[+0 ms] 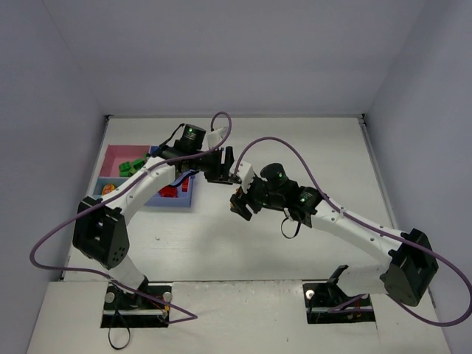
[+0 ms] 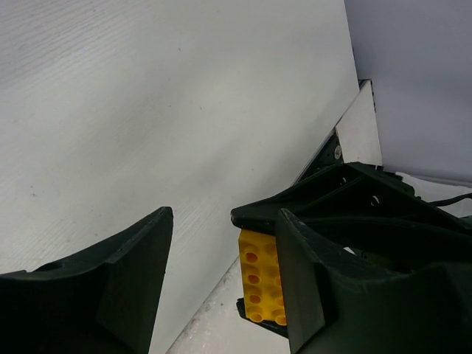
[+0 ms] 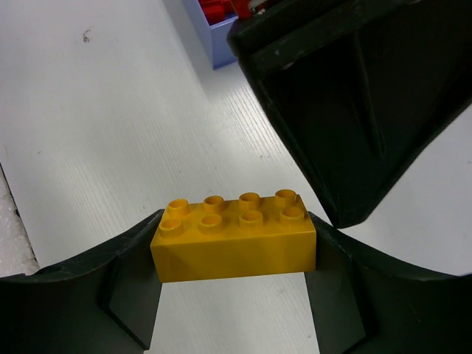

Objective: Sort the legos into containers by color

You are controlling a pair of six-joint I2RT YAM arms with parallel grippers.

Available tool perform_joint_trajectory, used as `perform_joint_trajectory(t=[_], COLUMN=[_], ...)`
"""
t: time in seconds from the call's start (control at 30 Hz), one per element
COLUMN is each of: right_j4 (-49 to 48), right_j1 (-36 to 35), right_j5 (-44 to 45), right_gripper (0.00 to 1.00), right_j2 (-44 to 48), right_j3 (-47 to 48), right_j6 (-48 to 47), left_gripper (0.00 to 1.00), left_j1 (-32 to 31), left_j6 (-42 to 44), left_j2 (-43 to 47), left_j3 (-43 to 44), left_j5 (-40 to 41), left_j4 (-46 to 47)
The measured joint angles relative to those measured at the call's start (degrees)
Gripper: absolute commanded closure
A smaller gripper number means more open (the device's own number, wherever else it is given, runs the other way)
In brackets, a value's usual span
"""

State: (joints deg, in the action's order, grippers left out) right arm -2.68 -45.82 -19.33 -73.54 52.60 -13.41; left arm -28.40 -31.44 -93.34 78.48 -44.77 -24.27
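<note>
My right gripper (image 3: 234, 247) is shut on a yellow two-by-four lego (image 3: 236, 236), gripping it by its two short ends, above the white table. It sits mid-table in the top view (image 1: 240, 203). My left gripper (image 1: 221, 172) is open and empty right beside it; one of its fingers (image 3: 354, 110) hangs just past the brick. In the left wrist view the left gripper (image 2: 225, 221) has its jaws apart, and the yellow lego (image 2: 258, 276) shows between the right gripper's fingers. Green legos (image 1: 133, 167) lie in the pink container (image 1: 116, 154). Red legos (image 1: 171, 192) lie in the blue container (image 1: 181, 206).
A small light-blue container (image 1: 100, 181) holds an orange-yellow piece (image 1: 108, 189) at the far left. The blue container's corner (image 3: 221, 44) with red legos shows at the top of the right wrist view. Purple cables loop over both arms. Grey walls ring the table.
</note>
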Motion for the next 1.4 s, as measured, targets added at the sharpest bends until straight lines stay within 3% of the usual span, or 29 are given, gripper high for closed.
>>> perform_joint_trajectory(t=[1.4], right_j4=[-3.82], right_j1=[0.85], right_j5=[5.09], right_gripper=[0.95], right_j2=[-2.64], right_j3=[0.15], right_j6=[-0.37], left_gripper=[0.42], left_j1=[-0.52], left_j6=[2.64], left_j2=[-0.15], left_j3=[-0.7], left_j5=[-2.93], left_j4=[-4.44])
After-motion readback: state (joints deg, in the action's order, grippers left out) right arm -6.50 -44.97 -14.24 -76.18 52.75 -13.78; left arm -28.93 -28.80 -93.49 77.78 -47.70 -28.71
